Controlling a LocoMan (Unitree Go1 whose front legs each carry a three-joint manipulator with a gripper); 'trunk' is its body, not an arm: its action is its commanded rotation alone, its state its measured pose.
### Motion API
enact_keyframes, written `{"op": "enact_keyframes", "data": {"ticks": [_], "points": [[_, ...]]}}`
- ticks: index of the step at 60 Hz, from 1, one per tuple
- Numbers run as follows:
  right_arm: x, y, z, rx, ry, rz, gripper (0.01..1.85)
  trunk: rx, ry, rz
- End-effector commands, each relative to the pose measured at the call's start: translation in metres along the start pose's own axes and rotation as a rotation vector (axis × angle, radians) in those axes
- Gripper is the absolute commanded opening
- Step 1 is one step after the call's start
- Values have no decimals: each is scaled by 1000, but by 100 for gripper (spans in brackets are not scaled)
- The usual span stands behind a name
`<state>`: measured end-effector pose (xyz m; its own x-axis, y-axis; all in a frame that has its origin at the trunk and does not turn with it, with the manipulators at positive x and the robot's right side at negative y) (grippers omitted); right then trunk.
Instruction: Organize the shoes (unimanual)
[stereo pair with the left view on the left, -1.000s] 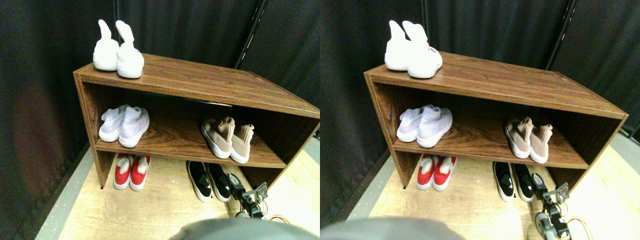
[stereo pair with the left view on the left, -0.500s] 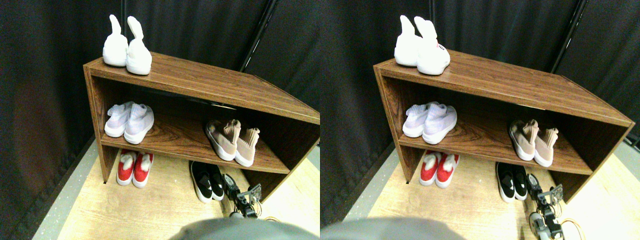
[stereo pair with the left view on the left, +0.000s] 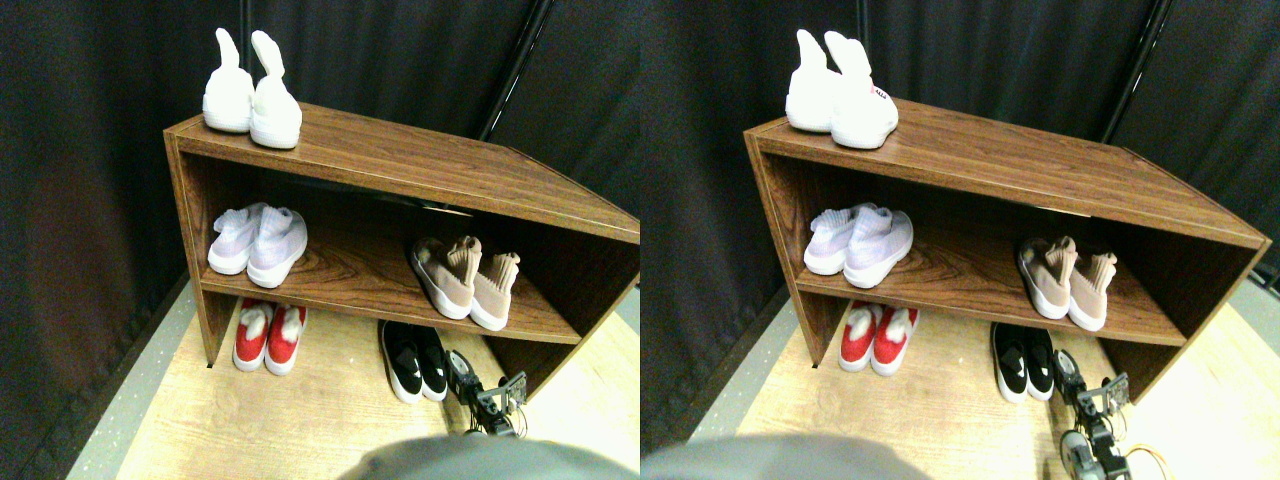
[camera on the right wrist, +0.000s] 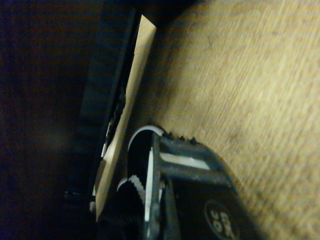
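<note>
Right end effector hangs low beside black shoes, floor-level.

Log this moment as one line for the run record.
hand: low on floor by black shoes, holding nothing | tan shoes: side by side on middle shelf, right end | stage: black shoes pushed together

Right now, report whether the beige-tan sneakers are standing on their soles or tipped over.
Standing on their soles. The beige-tan sneakers sit side by side on the rack's middle shelf, white soles down, ribbed collars pointing up. Neither lies on its side.
</note>
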<state>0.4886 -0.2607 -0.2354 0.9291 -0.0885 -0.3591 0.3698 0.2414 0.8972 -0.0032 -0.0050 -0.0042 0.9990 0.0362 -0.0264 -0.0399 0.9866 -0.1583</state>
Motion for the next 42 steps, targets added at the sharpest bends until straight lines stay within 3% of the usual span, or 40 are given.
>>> {"op": "enact_keyframes", "data": {"ticks": [1,4,18,30,41,42], "points": [[-3,13,14,-38,-22,34,6,-11,-2,-6],[-7,18,22,-114,-42,88,6,-4,-6,-13],[-38,36,48,-139,-85,177,6,17,-18,-47],[-62,36,47,-94,-73,217,6,29,-24,-65],[-94,42,39,-108,9,255,6,33,-37,-69],[-103,46,37,-124,58,274,6,33,-37,-69]]}}
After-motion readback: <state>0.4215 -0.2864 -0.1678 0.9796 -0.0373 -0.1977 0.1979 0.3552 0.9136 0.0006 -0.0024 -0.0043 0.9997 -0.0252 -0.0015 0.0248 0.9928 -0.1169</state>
